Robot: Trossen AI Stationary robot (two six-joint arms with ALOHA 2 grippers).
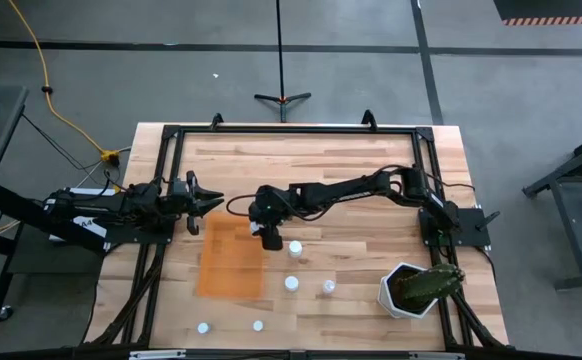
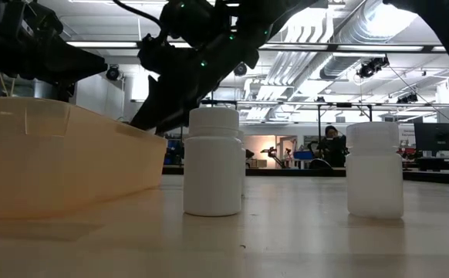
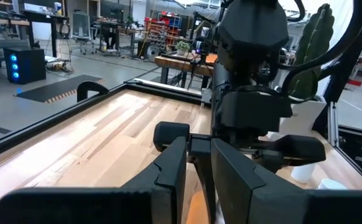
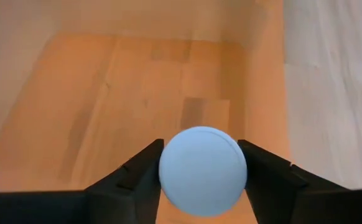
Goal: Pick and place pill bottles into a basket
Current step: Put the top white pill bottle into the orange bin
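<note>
Held bottle [image 4: 203, 171]: only the round white cap end visible in right wrist view, body hidden behind it; long axis appears to run straight down toward the tray floor, so upright. In high view mostly covered by the right pincer [image 1: 270, 236]; bottle itself hard to make out there.

Right pincer closed on that bottle, one finger against each side, above the right edge of the orange tray [image 1: 233, 258].

Left pincer [image 1: 214, 201] parked near the table's left edge, just beyond the tray's far corner; fingers nearly together, holding nothing.

Five loose bottles upright on the table [image 1: 351, 170]: one [image 1: 295, 247] just beside the tray, two more [image 1: 291, 283] [image 1: 328, 288] right of it, two [image 1: 203, 327] [image 1: 258, 325] near the front edge.

Plant pot [image 1: 403, 290] at front right.
</note>
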